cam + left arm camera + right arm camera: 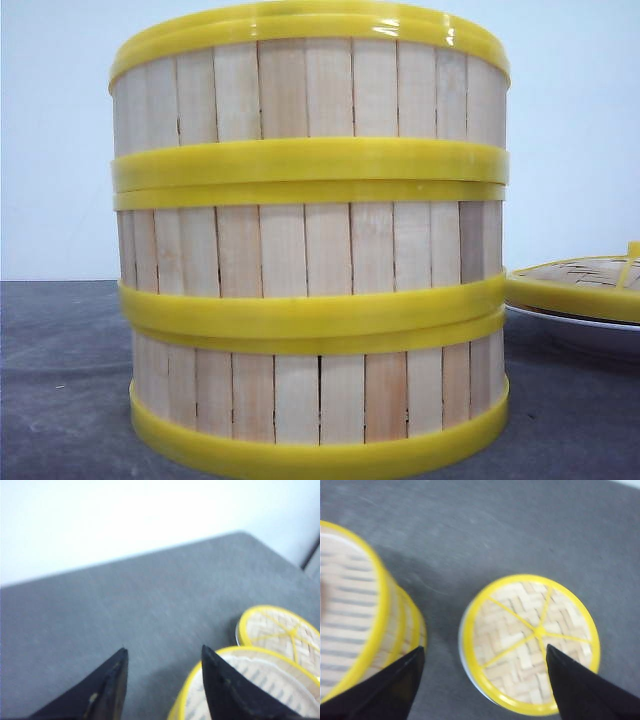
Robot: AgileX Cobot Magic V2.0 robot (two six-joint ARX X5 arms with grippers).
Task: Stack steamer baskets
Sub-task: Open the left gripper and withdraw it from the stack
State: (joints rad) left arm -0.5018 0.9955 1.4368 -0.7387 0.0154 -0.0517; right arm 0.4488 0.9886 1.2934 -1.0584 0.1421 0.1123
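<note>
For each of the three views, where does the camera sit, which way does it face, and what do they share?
Front view: low, near table height, facing forward at the stack of three steamer baskets; no robot parts show.
Left wrist view: above the table, over the stack's top rim; open left pincer shows.
Right wrist view: looking down on the woven lid beside the stack; open right pincer shows.
Shared: all three show the stack and lid on the grey table.
</note>
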